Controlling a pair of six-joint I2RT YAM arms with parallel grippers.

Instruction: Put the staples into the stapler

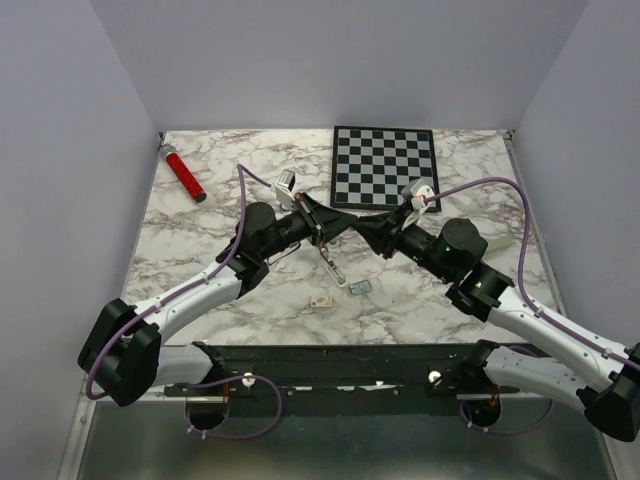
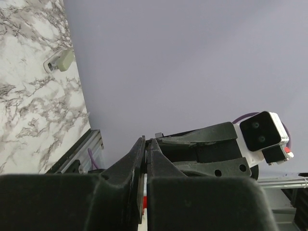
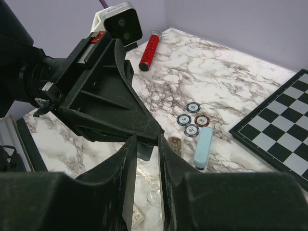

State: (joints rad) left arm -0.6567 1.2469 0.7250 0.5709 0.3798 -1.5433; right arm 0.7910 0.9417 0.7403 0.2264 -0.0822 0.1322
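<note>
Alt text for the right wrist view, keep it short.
The left arm's black pincer fills the left, its tip close to the right pincer at the bottom. Behind on the marble table: light blue stapler, four poker chips, red cylinder, chessboard.

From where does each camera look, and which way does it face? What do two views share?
Top external: above and behind the robot, facing down on the marble table; left arm and right arm show.
Left wrist: on the left arm, rolled sideways, facing the wall; left gripper below, right arm's camera opposite.
Right wrist: on the right arm, facing the far left corner; right gripper below, left arm's camera ahead.
Shared: top and right wrist both show the red cylinder and chessboard.
</note>
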